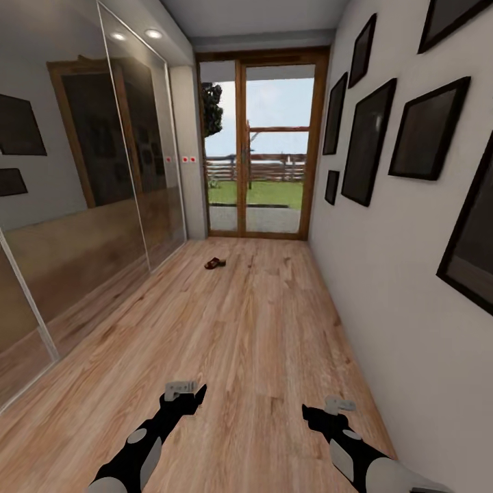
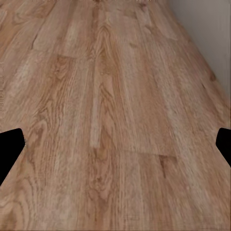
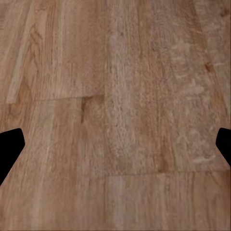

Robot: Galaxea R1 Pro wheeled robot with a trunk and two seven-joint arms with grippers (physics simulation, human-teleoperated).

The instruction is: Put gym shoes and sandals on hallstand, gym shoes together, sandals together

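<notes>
A dark brown sandal (image 1: 214, 263) lies on the corridor floor (image 1: 260, 322) far ahead, a little left of centre, short of the glass door. The second sandal, the gym shoes and the hallstand are out of view. My left gripper (image 1: 186, 396) and right gripper (image 1: 322, 411) hang low over the planks close in front of me, far from the sandal. Both are open and hold nothing. In the left wrist view the black fingertips (image 2: 10, 149) stand wide apart over bare wood. The right wrist view has its fingertips (image 3: 10, 149) just as far apart.
Mirrored sliding wardrobe doors (image 1: 89, 226) line the left side. A white wall with dark framed pictures (image 1: 370, 140) runs along the right. A wood-framed glass door (image 1: 263, 147) closes the corridor's far end. The wood floor stretches between them.
</notes>
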